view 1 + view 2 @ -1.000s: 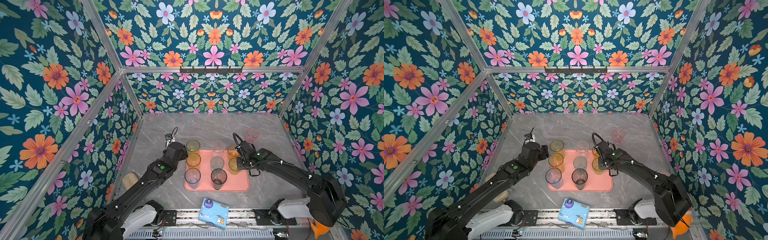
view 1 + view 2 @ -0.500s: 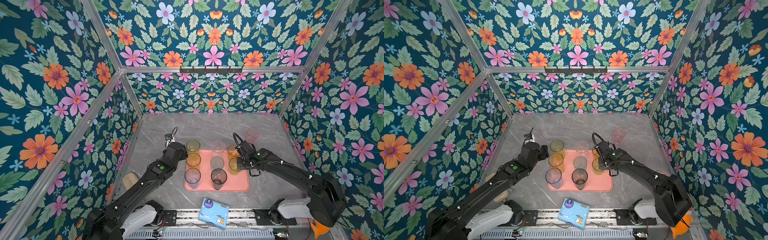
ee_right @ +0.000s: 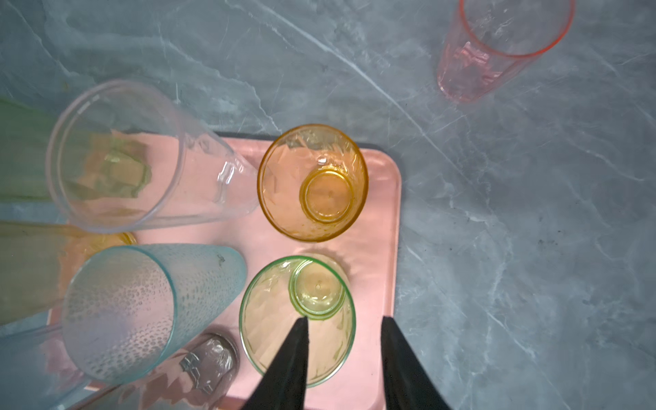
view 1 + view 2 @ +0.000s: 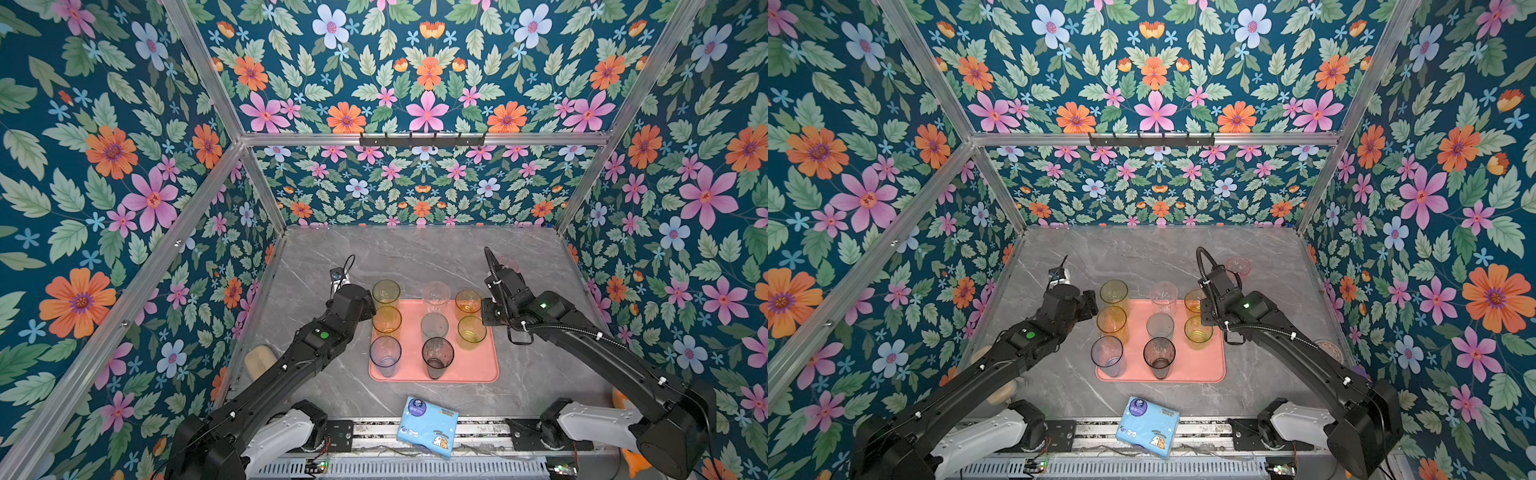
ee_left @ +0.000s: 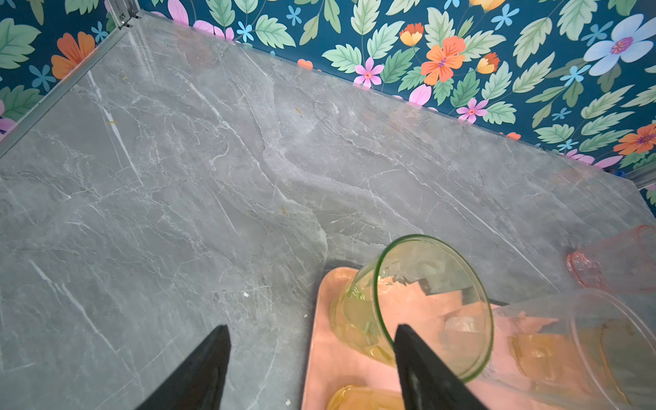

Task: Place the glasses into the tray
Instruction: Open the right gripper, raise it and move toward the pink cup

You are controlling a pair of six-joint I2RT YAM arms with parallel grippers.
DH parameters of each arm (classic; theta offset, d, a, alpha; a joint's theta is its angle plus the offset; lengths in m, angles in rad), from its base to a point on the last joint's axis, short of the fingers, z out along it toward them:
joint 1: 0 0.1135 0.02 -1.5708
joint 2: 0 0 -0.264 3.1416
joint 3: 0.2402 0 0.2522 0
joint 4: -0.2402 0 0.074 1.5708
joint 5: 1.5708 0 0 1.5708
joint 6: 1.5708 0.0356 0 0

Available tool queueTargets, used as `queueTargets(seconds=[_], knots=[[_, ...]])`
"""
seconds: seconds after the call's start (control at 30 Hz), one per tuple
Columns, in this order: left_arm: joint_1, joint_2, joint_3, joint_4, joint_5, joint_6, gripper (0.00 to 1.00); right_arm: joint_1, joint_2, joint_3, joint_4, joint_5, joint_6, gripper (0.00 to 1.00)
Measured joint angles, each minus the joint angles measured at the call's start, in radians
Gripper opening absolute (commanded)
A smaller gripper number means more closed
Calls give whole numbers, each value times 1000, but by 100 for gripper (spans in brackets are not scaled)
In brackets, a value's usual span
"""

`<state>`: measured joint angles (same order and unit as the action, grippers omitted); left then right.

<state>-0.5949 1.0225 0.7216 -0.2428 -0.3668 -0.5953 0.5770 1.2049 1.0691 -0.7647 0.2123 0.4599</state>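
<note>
The salmon-pink tray (image 4: 478,368) (image 4: 1202,368) carries several upright glasses. My right gripper (image 3: 345,321) (image 4: 485,316) is open at the tray's right edge. One finger is over the inside of a short green glass (image 3: 269,309) (image 4: 471,332) and the other stands outside its rim without touching it. A short amber glass (image 3: 312,184) stands just behind. A pink glass (image 3: 497,53) (image 4: 509,264) stands on the table beyond the tray's back right corner. My left gripper (image 5: 311,328) (image 4: 368,309) is open and empty beside the tall yellow-green glass (image 5: 426,305) at the tray's back left corner.
A light-blue tissue packet (image 4: 428,422) lies at the table's front edge. A tan round object (image 4: 259,359) sits by the left wall under my left arm. Flowered walls close in three sides. Bare grey marble lies behind the tray.
My right gripper's jaws have parted and let go of the short green glass, which stands on the tray. My left arm has not moved.
</note>
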Motion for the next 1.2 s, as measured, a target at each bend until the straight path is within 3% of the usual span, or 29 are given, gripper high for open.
queueTargets(seconds=[0.27, 0.57, 1.2], knots=[[0, 0, 0, 0, 0, 0, 75, -138, 2, 66, 34, 14, -31, 43], [0, 0, 0, -2, -3, 0, 75, -299, 111, 154, 108, 22, -45, 45], [0, 0, 1, -8, -18, 0, 75, -560, 384, 289, 214, -135, -43, 45]])
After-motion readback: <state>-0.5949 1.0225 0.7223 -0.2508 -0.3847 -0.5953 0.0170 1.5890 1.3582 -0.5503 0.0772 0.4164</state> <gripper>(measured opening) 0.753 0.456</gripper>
